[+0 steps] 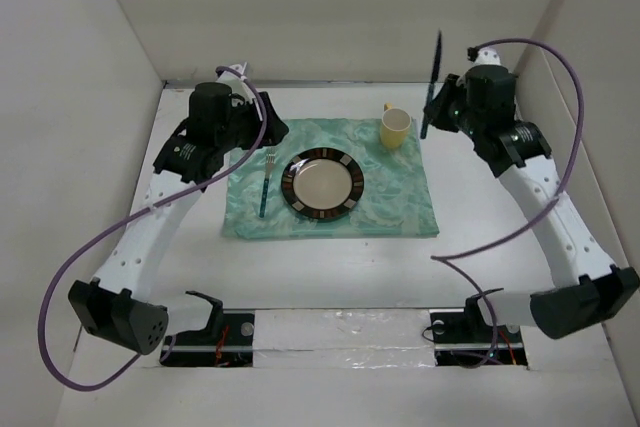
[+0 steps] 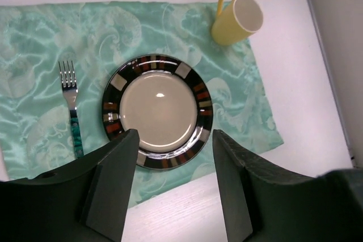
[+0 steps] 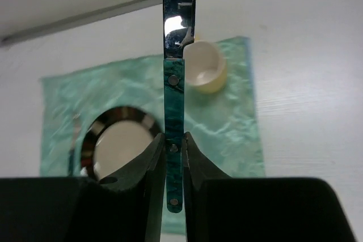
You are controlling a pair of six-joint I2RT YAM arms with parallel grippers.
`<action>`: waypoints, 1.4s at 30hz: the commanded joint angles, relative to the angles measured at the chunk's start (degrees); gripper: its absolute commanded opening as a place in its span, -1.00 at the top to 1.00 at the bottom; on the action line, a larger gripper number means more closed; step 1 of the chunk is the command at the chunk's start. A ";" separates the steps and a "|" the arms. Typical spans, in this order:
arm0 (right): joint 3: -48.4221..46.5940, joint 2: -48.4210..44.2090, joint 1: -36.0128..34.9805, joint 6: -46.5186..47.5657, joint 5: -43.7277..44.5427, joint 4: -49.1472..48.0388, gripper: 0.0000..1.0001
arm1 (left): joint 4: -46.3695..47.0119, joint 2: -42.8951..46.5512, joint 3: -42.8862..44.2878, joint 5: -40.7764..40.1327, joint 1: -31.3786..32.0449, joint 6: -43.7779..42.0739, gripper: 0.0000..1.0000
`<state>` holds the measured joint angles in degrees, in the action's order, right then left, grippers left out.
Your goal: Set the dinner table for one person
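At the right tool (image 3: pixel 174 145): clamped on the teal handle of the knife (image 3: pixel 174 97), blade upright.
Left tool (image 2: pixel 174 140): held apart, empty, over the plate (image 2: pixel 159 109).
Tabletop (image 1: pixel 500 247): spread beneath both arms, mat (image 1: pixel 400 207) at centre.
Risk: knife may be pivoted in the thin grip and the mug (image 3: pixel 205 67) struck.
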<state>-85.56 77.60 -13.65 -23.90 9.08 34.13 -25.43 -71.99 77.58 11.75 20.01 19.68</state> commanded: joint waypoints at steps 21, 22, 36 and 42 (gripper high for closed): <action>13.57 19.68 -12.37 1.23 -5.13 -8.82 1.00 | -0.50 9.93 -2.61 -5.24 -0.15 6.51 -0.08; 13.75 20.30 -12.37 0.79 -5.21 -9.25 1.00 | -0.67 10.11 -2.87 -5.33 -0.15 6.60 -0.08; 14.19 26.55 -12.37 -4.31 -1.17 -8.56 1.00 | -1.99 10.29 -4.37 -6.39 -0.15 5.37 -0.10; 14.37 26.64 -13.42 -4.23 -1.17 -7.68 0.42 | -2.26 9.41 -3.40 -7.35 -0.15 4.84 -0.10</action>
<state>-70.43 104.51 -26.37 -27.59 6.31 27.81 -28.16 -63.07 73.58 5.43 20.01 25.56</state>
